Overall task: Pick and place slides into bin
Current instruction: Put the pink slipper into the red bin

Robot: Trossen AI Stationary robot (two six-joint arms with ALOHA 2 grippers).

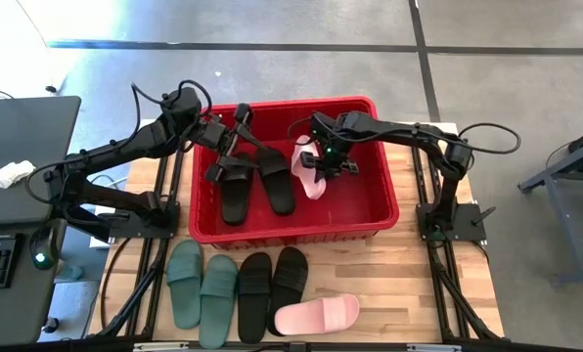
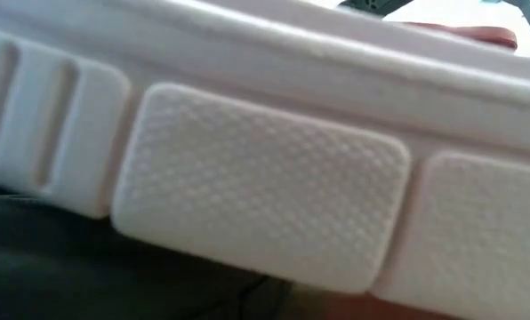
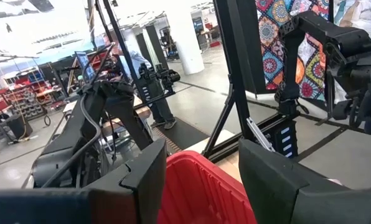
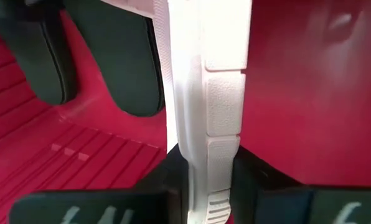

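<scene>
The red bin (image 1: 370,200) stands mid-table with two black slides (image 1: 238,191) (image 1: 277,181) lying flat on its floor. My right gripper (image 1: 323,161) is inside the bin, shut on a pale pink slide (image 1: 306,174) turned on its edge. My left gripper (image 1: 241,132) is open and empty over the bin's far-left part; the bin's rim (image 3: 198,180) shows between its fingers. On the table near the bin lie two green slides (image 1: 201,288), two black slides (image 1: 272,284) and a second pink slide (image 1: 316,315); the held one's sole fills the low view (image 2: 265,204). My right gripper pinches the pink slide's sole (image 4: 207,168) between its two fingers, one on each flat face, near the middle of the slide. The fingers point down into the bin and lie along the slide. The slide hangs on edge below them, beside the black slides (image 4: 120,56).
The bin's right half has bare floor (image 1: 355,191). The arm mounts and frame rails stand at the table's left (image 1: 125,210) and right (image 1: 438,210). A desk with a keyboard and mouse (image 1: 8,244) is off the left edge.
</scene>
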